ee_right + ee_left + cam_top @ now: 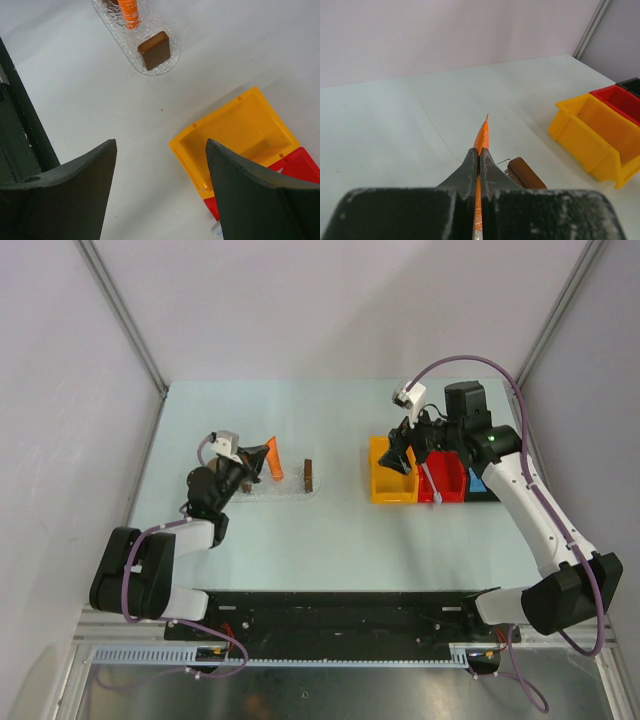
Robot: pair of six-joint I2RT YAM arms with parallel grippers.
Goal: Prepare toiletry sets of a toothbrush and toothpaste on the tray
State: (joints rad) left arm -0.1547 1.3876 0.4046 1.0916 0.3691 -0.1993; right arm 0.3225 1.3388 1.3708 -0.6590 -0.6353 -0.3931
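- Left pincer (479,150) is pressed closed on the orange toothpaste tube (482,136). Both fingers lie flat against the tube's sides, and its thin end pokes out past the fingertips.
- The tube is held over the tray (125,47), around the tray's middle. In the right wrist view its lower end shows against the clear patterned floor. Whether it touches the tray I cannot tell.
- The tray rests on the pale worktop (300,530), with a dark wooden block (155,50) standing at the tray's right end. The block at the tray's left end is mostly hidden behind the left arm.
- The right pincer (160,145) is spread wide with nothing between its fingers. It is held in the air well to the right of the tray.
- The yellow bin (392,485) is the bin nearest the tray, on the tray's right side and clearly apart from it.
- The red bin (447,480) sits against the yellow one, on the side facing away from the tray.
- The toothbrush (432,483), a thin whitish stick, lies well to the right of the tray, along the edge of the red bin that faces the tray. Whether it rests inside that bin or on its wall I cannot tell.
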